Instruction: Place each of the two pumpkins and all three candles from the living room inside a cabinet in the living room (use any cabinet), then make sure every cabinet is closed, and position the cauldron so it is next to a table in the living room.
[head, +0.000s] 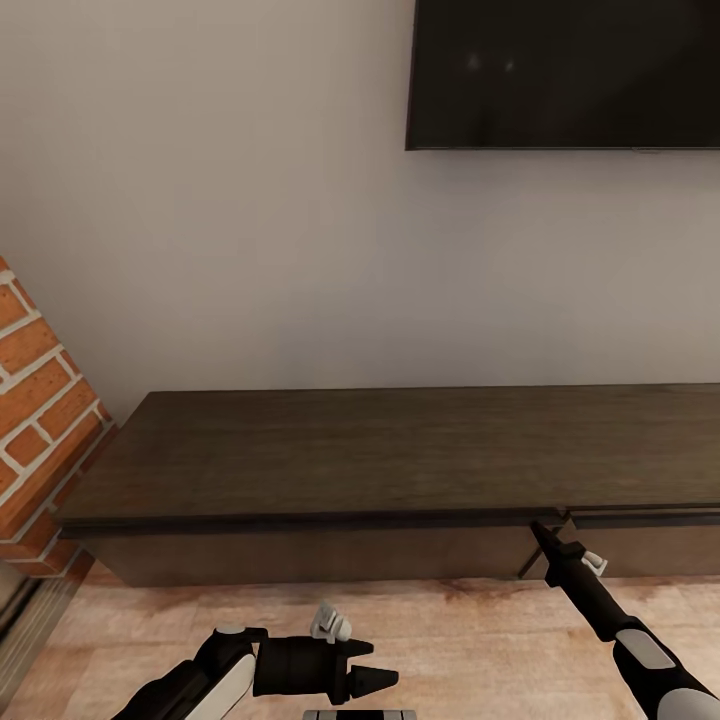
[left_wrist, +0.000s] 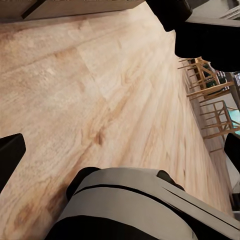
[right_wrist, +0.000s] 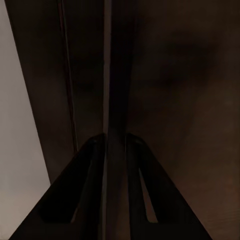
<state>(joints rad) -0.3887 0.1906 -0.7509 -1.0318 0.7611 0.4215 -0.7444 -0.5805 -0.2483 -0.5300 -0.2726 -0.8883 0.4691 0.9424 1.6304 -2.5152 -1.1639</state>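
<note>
Head view: the long low dark brown wooden cabinet (head: 400, 460) runs 9-to-3 across your frame along the wall, its right end cut off. Your right gripper (head: 540, 533) sits at its front top edge, at the seam between two drawer fronts; the left gripper (head: 372, 681) hangs low at 6 o'clock, jaws wide open, empty.

Left wrist view: pale wood-plank floor (left_wrist: 110, 95); jaws wide open here.

Right wrist view: jaws nearly closed, straddling a thin vertical cabinet edge (right_wrist: 114, 75). Actual grip cannot be confirmed. Judged: right arm is nearer.
</note>
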